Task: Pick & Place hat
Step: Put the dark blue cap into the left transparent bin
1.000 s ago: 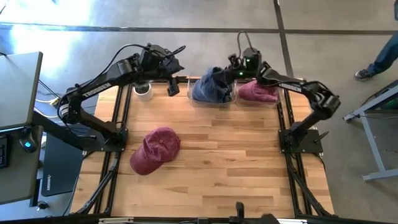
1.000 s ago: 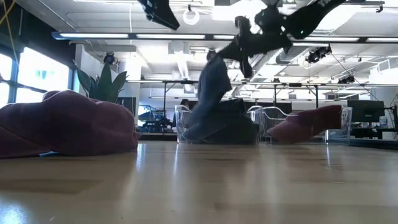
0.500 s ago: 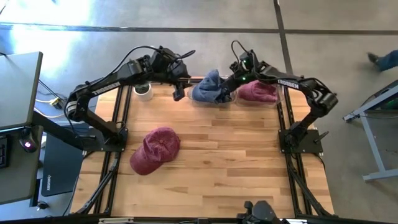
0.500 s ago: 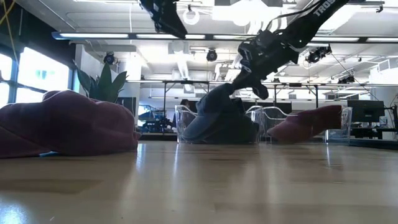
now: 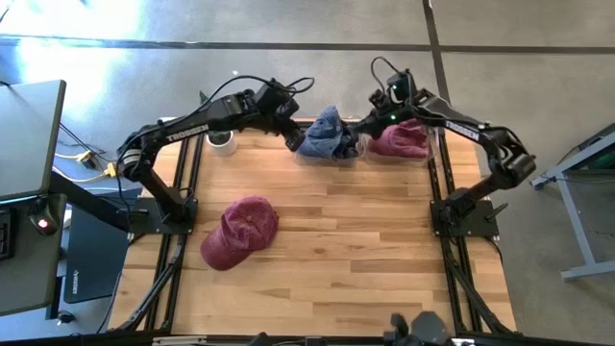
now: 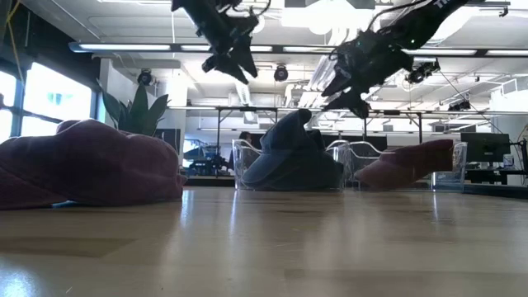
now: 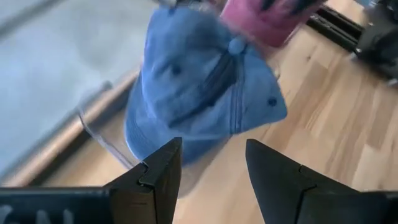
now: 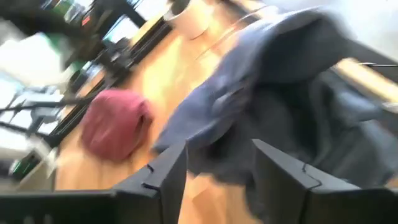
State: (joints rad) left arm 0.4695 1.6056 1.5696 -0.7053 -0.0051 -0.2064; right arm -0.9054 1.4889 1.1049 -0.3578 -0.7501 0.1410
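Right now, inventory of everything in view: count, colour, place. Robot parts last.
blue hat: 1, blue, in the clear bin at the table's far edge, middle.
pink hat: 1, pink, in the clear bin beside it, on the right arm's side.
maroon hat: 1, maroon, loose on the table, near the left side.
white cup: 1, white, far left corner.
clear bins: 2 seen, transparent, far edge.
table: 1, light wood.
left pincer: 1, dark, open, above the blue hat's left side.
right pincer: 1, dark, open, above the blue hat's right side, holding nothing.
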